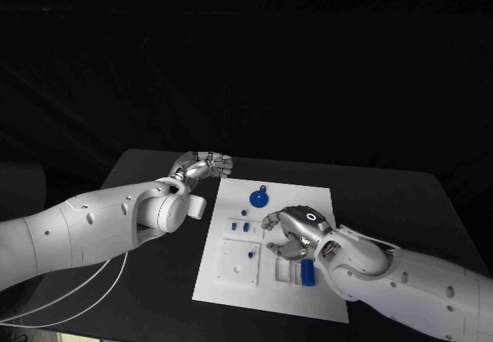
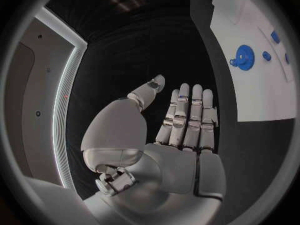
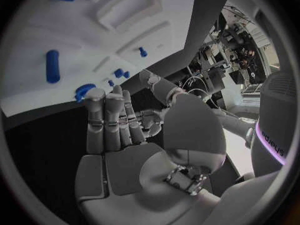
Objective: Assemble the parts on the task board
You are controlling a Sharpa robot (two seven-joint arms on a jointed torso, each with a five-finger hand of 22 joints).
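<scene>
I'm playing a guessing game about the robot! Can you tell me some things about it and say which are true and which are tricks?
1. The left hand holds a blue part. False: it holds nothing, fingers straight, beside the task board.
2. The right hand is over the board. True.
3. A round blue gear lies on the board. True.
4. The board is red. False: it is white.
5. The table is black. True.

The black worktop [image 1: 411,206] is lying under everything, stretching out to the left, right and far side. A thin white cable [image 1: 72,299] is curving across the worktop's near-left part, running toward the near edge. Beyond the worktop's far edge, a dark backdrop is hanging.
</scene>
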